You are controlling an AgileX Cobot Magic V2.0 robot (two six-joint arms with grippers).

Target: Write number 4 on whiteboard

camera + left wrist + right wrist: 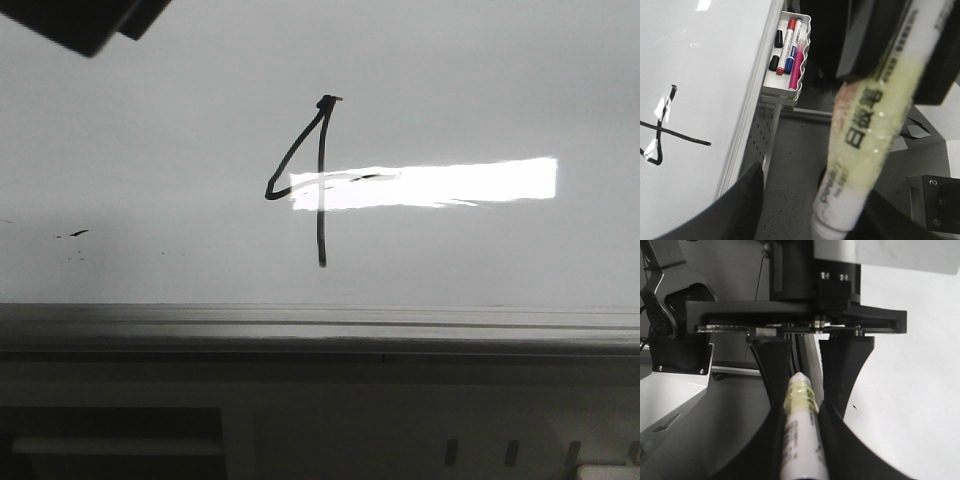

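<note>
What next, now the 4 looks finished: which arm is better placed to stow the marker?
Right, probably: the right gripper is shut on the marker, its fingers pinching the barrel on both sides.

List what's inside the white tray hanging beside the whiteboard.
The white tray holds a red-capped marker, a pink marker and two loose black caps. Anything beneath them is hidden.

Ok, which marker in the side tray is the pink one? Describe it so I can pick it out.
Start at the whiteboard in the left wrist view and follow its edge rail to the white tray beside it. Three markers lie in it side by side, next to two loose black caps. The pink marker is the one farthest from the board, beside the blue marker; only it has a bright pink lower body.
</note>
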